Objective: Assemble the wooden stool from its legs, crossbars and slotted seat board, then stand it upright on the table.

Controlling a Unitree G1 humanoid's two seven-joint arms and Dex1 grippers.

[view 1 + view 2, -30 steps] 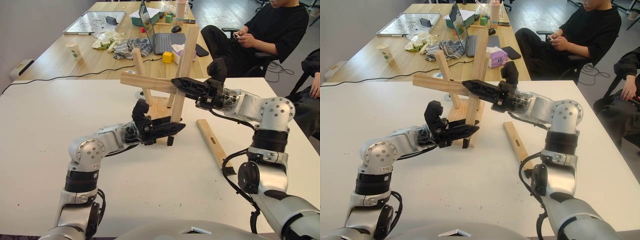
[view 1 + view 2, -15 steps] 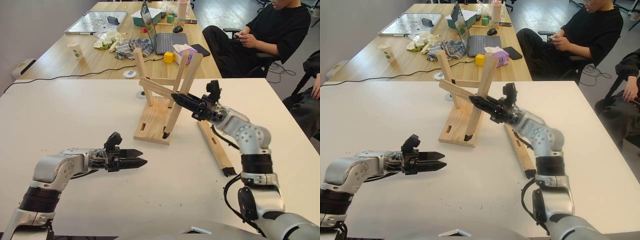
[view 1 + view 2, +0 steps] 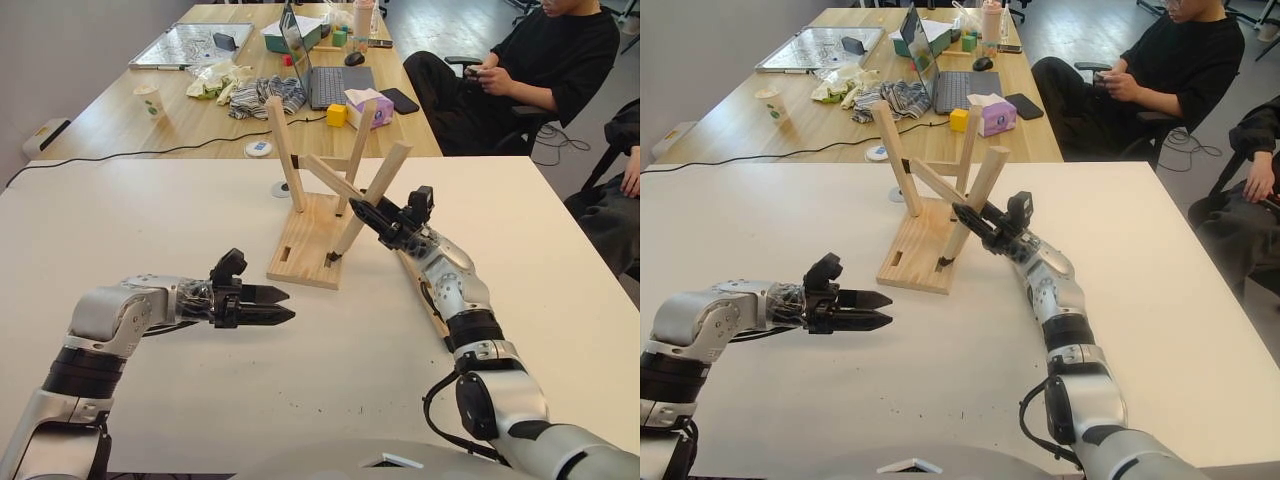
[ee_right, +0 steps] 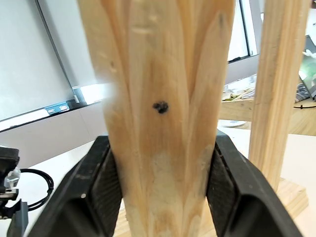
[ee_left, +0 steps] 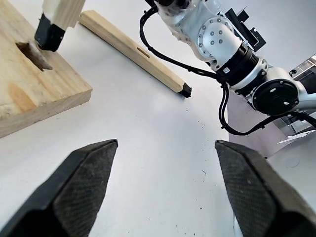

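- The seat board [image 3: 300, 250] is lying flat on the white table [image 3: 150, 230], underside up. A tall leg [image 3: 284, 150] and a neighbouring leg [image 3: 357, 150] are rising from its far part.
- A crossbar [image 3: 328, 177] is running at a slant between those legs and the right gripper.
- The right gripper [image 3: 366, 210] is clamping its fingers on either side of the slanted leg [image 3: 392, 165], roughly at mid-length. The right wrist view is showing wood filling the gap between the pads.
- That leg's black-capped foot is sitting on the board just beside a slot near the close edge. It is not looking seated in the slot.
- The left gripper [image 3: 272, 305] is hovering low over the table, near the board's close corner but apart from it. Its 2 fingers are standing apart and holding nothing.
- A loose leg [image 5: 133, 54] is lying flat on the table beside the board, under the right forearm.
- Judged step: fitting leg 3 of what are probably 4, so the assembly is looking partway done.
- The next move is likely calling for shifting the foot over the slot, straightening the leg and pressing it down. The left gripper would probably need to steady the board, as it could slide or tip.
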